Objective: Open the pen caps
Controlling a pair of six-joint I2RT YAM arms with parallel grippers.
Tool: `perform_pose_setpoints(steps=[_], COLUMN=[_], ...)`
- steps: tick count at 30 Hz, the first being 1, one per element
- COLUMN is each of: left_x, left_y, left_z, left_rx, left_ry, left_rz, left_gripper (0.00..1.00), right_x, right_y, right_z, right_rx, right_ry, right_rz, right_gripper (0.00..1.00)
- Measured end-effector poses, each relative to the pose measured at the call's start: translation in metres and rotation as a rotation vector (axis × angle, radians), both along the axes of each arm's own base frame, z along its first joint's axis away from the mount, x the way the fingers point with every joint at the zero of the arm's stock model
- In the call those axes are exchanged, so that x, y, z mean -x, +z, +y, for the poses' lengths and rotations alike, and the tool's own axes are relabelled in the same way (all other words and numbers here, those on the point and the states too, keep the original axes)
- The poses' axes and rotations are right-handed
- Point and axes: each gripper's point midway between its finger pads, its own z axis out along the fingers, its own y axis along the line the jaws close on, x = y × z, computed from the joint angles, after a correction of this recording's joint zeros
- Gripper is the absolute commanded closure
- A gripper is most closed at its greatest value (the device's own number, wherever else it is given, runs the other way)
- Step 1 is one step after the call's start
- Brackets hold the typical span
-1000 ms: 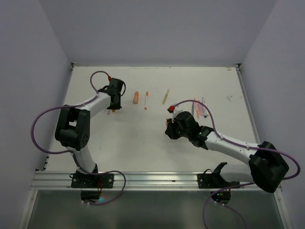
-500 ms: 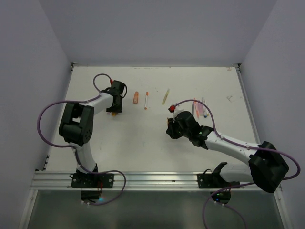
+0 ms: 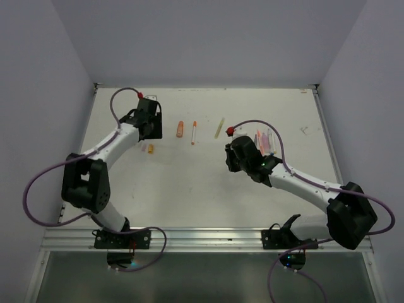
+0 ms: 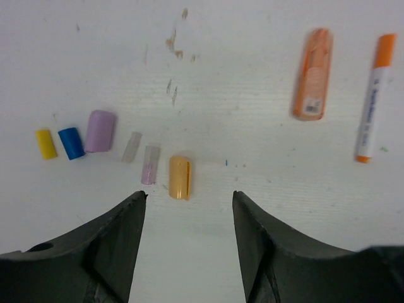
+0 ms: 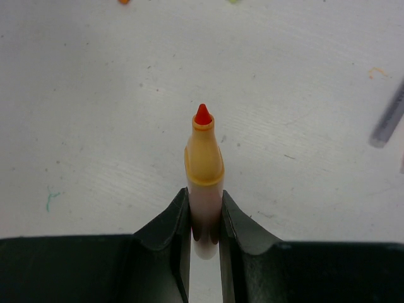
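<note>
**A:** What's new at the left gripper?

**B:** Its jaws stand apart with nothing between them. Just ahead of the gap, an orange cap lies flat on the table. Half a second ago the gripper sat low over that spot. Now it has lifted and drawn away, so I judge the cap has just been dropped.

**A:** And further out?

**B:** Left of the jaws the cap ends a row: pinkish cap, clear cap, lilac cap, blue cap, yellow cap. Far ahead to the right lie an orange highlighter and a white marker, both with caps on.

**A:** The right gripper?

**B:** It is clamped on an uncapped marker, whose red tip points straight out ahead of the jaws. Over the last second the arm has swung toward the loose pens on its right.

**A:** What does that mean for the task?

**B:** One more pen is open. It likely gets laid with the opened ones, and the capped pair comes next. That is my judgement.
</note>
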Motion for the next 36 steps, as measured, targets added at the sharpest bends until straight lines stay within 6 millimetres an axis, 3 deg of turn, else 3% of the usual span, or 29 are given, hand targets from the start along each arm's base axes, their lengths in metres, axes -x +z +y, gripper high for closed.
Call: perform_pose_setpoints(steps=[1, 4, 7, 10, 13, 17, 23, 28, 32, 36], left_x=[-0.001, 0.001, 0.014, 0.037, 0.062, 0.092, 0.118, 0.121, 0.117, 0.117], left_y=[0.023, 0.09, 0.162, 0.217, 0.245, 0.248, 0.21, 0.178, 0.175, 0.175], left_z=[-0.002, -0.004, 0.001, 0.014, 0.028, 0.047, 0.073, 0.08, 0.079, 0.078], left_rx=[0.027, 0.085, 0.134, 0.157, 0.163, 0.148, 0.074, 0.028, 0.026, 0.026], left_ry=[-0.006, -0.015, -0.011, 0.014, 0.049, 0.097, 0.164, 0.176, 0.176, 0.176], left_rz=[-0.056, -0.222, -0.412, -0.574, -0.682, -0.766, -0.801, -0.769, -0.766, -0.767], left_gripper=[0.38, 0.22, 0.02, 0.0, 0.0, 0.0, 0.0, 0.0, 0.0, 0.0], right_x=[-0.006, -0.021, -0.035, -0.05, -0.068, -0.091, -0.115, -0.13, -0.138, -0.136], right_y=[0.001, -0.001, -0.01, -0.019, -0.029, -0.042, -0.062, -0.07, -0.072, -0.076], right_z=[-0.005, -0.018, -0.035, -0.052, -0.065, -0.079, -0.101, -0.11, -0.11, -0.112], right_rx=[0.013, 0.058, 0.11, 0.147, 0.177, 0.207, 0.247, 0.275, 0.295, 0.316], right_ry=[-0.027, -0.095, -0.164, -0.225, -0.28, -0.34, -0.407, -0.427, -0.424, -0.421], right_rz=[-0.001, 0.013, 0.044, 0.083, 0.123, 0.166, 0.221, 0.241, 0.242, 0.257], right_gripper=[1.0, 1.0, 1.0, 0.97, 0.96, 0.94, 0.88, 0.83, 0.72, 0.69])
